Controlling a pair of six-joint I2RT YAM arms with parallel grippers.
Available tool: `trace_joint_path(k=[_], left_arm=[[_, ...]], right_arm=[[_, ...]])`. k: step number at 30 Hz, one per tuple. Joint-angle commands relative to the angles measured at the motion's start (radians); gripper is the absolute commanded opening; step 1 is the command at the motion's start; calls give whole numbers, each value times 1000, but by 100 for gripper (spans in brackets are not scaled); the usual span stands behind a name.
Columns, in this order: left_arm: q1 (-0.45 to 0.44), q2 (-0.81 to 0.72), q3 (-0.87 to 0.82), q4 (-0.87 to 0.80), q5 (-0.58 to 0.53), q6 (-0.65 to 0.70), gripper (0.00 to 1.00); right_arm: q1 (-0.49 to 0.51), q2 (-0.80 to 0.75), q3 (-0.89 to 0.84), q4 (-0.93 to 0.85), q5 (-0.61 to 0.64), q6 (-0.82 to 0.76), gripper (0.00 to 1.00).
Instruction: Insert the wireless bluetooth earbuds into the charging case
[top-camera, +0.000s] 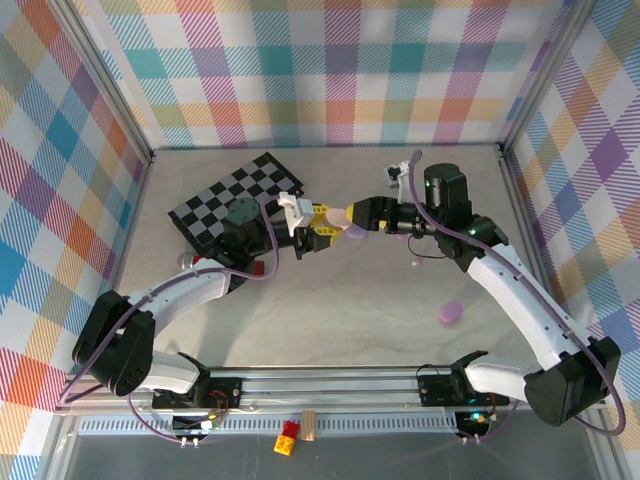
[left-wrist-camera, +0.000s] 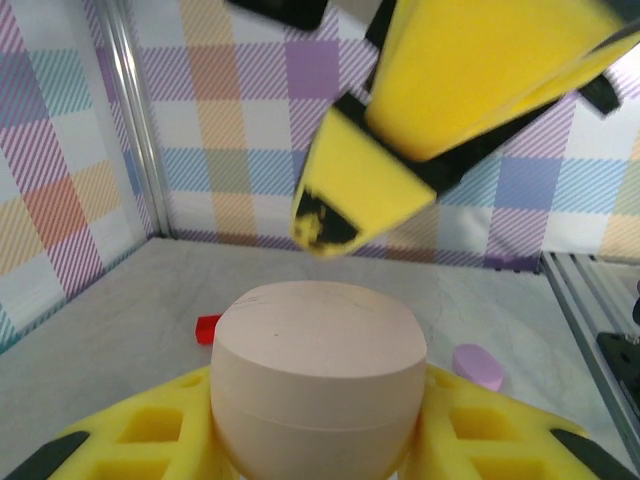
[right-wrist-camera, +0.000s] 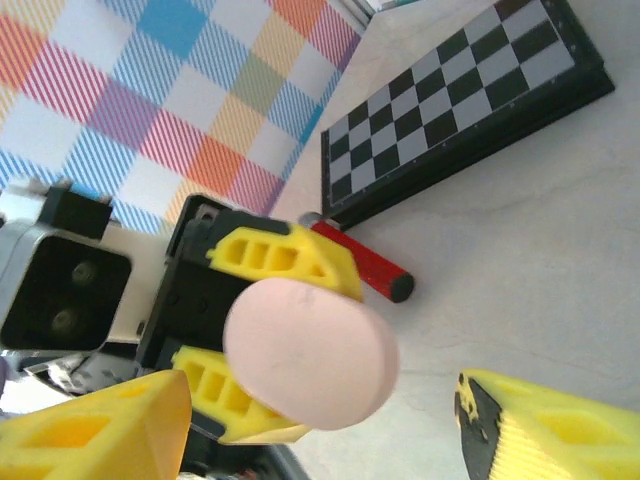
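A closed pale pink oval charging case sits between the yellow fingers of my left gripper, which is shut on it and holds it above the table. My right gripper faces it with its jaws open. One yellow finger stands on each side of the case, clear of it. In the top view the two grippers meet at mid-table. A tiny pale earbud lies on the table below the right wrist.
A purple oval case lies on the table toward the near right. A checkerboard lies at the back left, with a red marker by its edge. Plaid walls enclose the table.
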Motion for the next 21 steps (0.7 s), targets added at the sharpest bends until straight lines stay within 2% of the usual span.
trace_joint_path(k=[1, 5, 10, 13, 14, 21], left_arm=[[11, 12, 2, 122, 9, -53, 36], [11, 20, 3, 156, 9, -75, 36], [8, 30, 15, 154, 39, -79, 36], [6, 23, 11, 151, 32, -74, 36], [6, 19, 8, 144, 28, -67, 36], [6, 22, -4, 167, 32, -46, 36]], right_arm=[[0, 21, -55, 197, -122, 221, 71], [0, 58, -122, 425, -228, 376, 71], [1, 87, -148, 560, -252, 469, 68], [1, 119, -165, 667, -292, 556, 62], [1, 126, -166, 691, -290, 577, 56], [0, 119, -176, 728, -285, 611, 39]])
